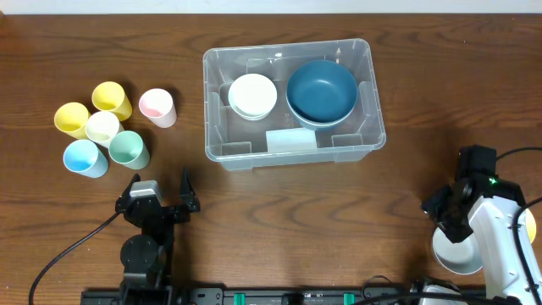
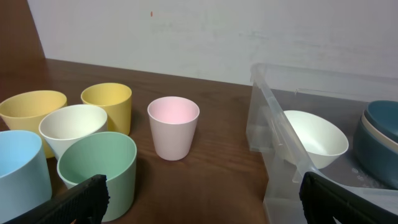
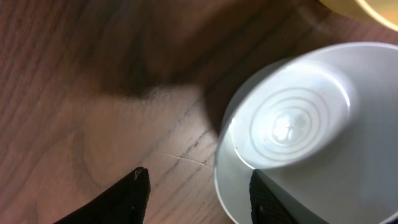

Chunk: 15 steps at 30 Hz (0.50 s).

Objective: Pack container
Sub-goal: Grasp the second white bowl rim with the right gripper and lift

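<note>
The clear container [image 1: 288,47] stands at the table's back centre, holding a white bowl [image 1: 252,96] and a dark blue bowl [image 1: 322,91] stacked on a paler one. My left gripper [image 1: 161,199] rests open near the front left, aimed between the cups and the container wall [image 2: 273,124]. At the front right, my right gripper [image 1: 449,227] hangs over another white bowl [image 3: 292,124]. Its jaws straddle that bowl's left rim. One finger [image 3: 124,199] is outside over the wood and the other [image 3: 277,202] is inside. A gap still shows.
Several cups stand at the left: two yellow, a cream, a pink cup [image 1: 157,107], a green cup [image 2: 99,165] and a light blue one. A yellow bowl [image 3: 373,9] lies just beyond the white bowl at the right table edge.
</note>
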{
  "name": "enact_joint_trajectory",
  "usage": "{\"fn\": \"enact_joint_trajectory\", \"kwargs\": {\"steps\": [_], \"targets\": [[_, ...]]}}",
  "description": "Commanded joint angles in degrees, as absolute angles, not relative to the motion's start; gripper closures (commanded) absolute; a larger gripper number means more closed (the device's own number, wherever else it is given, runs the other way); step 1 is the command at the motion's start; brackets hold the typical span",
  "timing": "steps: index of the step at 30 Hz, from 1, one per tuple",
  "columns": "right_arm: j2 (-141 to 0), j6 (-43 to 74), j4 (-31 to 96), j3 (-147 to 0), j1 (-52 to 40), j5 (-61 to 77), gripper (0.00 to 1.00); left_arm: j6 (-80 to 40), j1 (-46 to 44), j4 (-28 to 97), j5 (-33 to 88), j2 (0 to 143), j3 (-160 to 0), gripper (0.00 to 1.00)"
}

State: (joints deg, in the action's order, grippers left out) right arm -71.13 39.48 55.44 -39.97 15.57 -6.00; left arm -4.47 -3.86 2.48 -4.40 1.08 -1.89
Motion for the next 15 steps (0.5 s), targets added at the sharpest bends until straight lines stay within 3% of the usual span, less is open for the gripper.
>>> {"fn": "enact_joint_trajectory", "kwargs": {"steps": [1,15], "targets": [[-71.3,39.6,54.3,-38.0,16.2,-5.0,0.47,-4.3,-3.7,3.8,-4.5,1.0,-0.2,0.02],[-71.3,39.6,50.9,-34.9,16.2,-4.1,0.60,-4.3,-3.7,3.8,-4.5,1.0,-0.2,0.02]]}}
